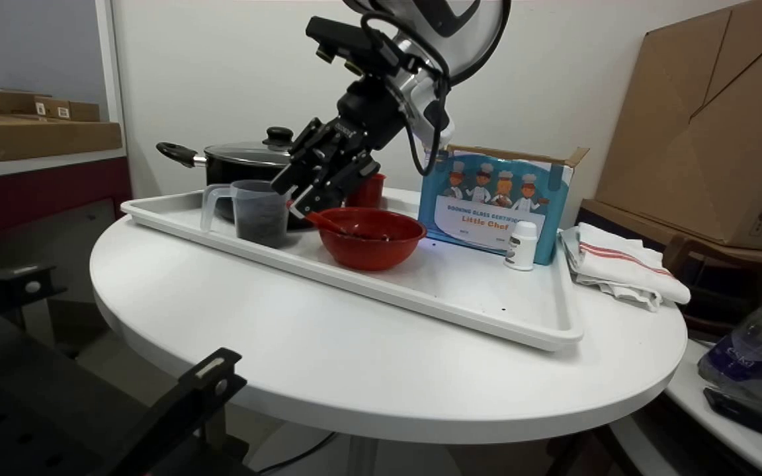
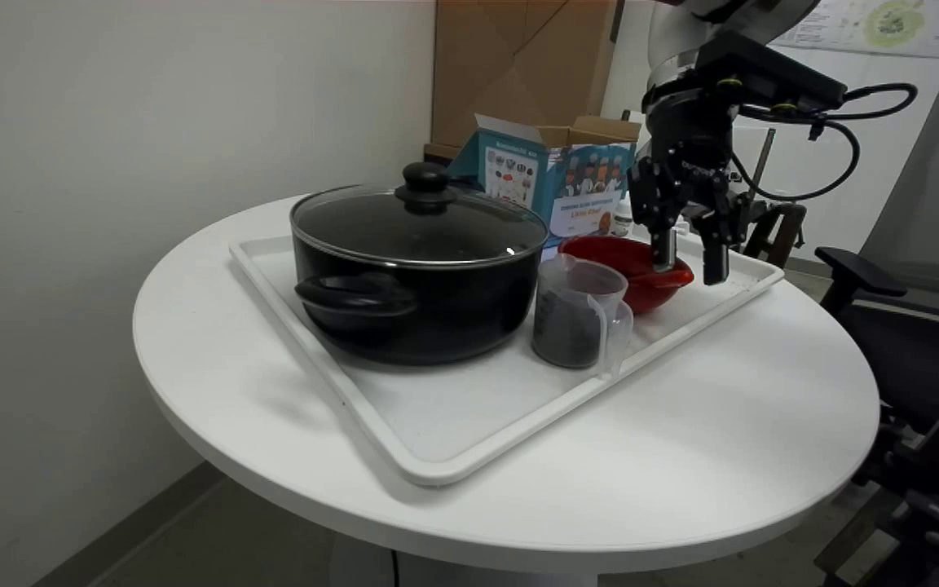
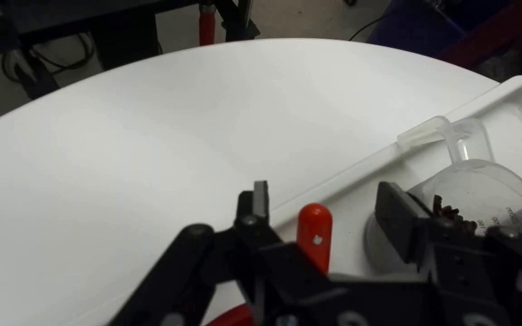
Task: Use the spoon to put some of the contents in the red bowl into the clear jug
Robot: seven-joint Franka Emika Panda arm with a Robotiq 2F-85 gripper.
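Two fingers (image 3: 399,222) of the gripper (image 3: 323,203) stand apart with nothing pinched between them, and since brown bits (image 3: 451,213) already lie in the clear jug (image 1: 260,213), the step in hand is probably leaving the spoon (image 1: 325,223) in the red bowl (image 1: 371,250) — though a grasp about to begin would look much the same. To leave it well, spread the fingers a little further and draw back along their own length, without twisting, so that neither one catches the spoon and tips it out. The jug stands close by, so any sideways swing should wait until the fingers are well above it. If another scoop is wanted, centre on the spoon first and close evenly, lest one side shove it round the rim. As for where it lies: in the wrist view the spoon's handle (image 3: 314,235) shows its rounded end between the fingers, a gap on each side — the smaller one away from the jug; its depth against the fingertips is hard to judge. In an exterior view it slants out over the bowl's rim, its lower end inside, where dark contents (image 1: 381,237) show.
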